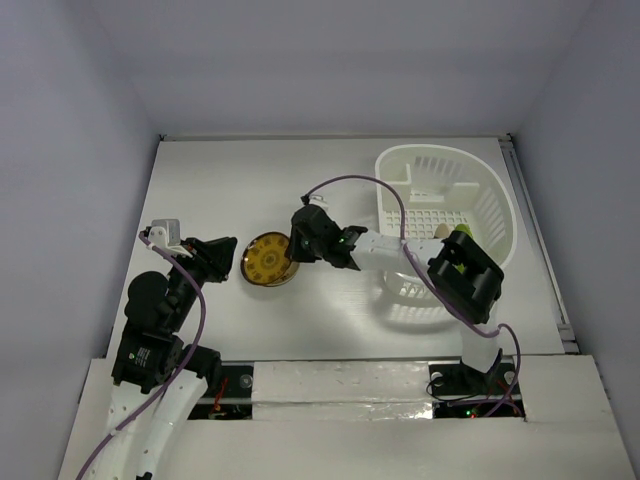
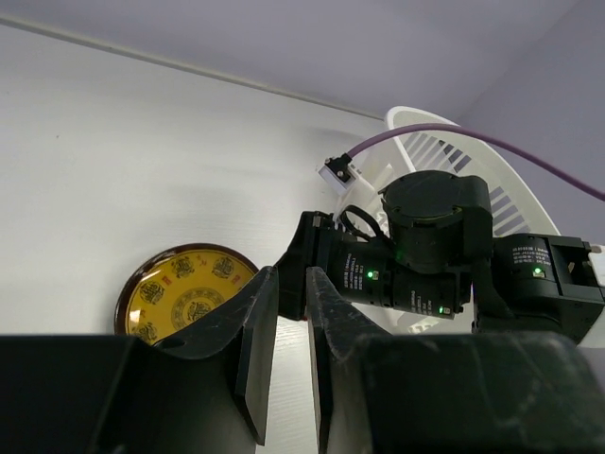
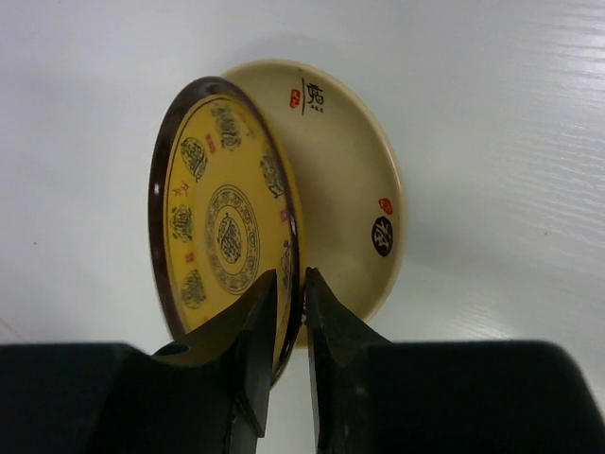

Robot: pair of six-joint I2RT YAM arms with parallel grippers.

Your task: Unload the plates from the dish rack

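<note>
The mustard-brown patterned plate [image 1: 268, 258] is left of the middle of the table. It also shows in the left wrist view [image 2: 184, 293]. In the right wrist view it [image 3: 222, 218] tilts over a tan plate [image 3: 345, 180] that lies flat under it. My right gripper [image 3: 289, 279] reaches left from the rack [image 1: 298, 240] and is shut on the mustard plate's near rim. My left gripper [image 1: 228, 258] is just left of the plates, its jaws nearly together with nothing between them [image 2: 293, 279]. The white dish rack [image 1: 440, 152] stands at the back right. A lime green plate edge [image 1: 461, 238] shows inside it, partly hidden by the right arm.
The right arm's dark forearm [image 2: 425, 255] stretches across in front of the rack [image 2: 425, 115], trailing a purple cable [image 1: 350, 182]. Grey walls close the table at the back and sides. White table surface [image 1: 230, 180] lies left of and behind the plates.
</note>
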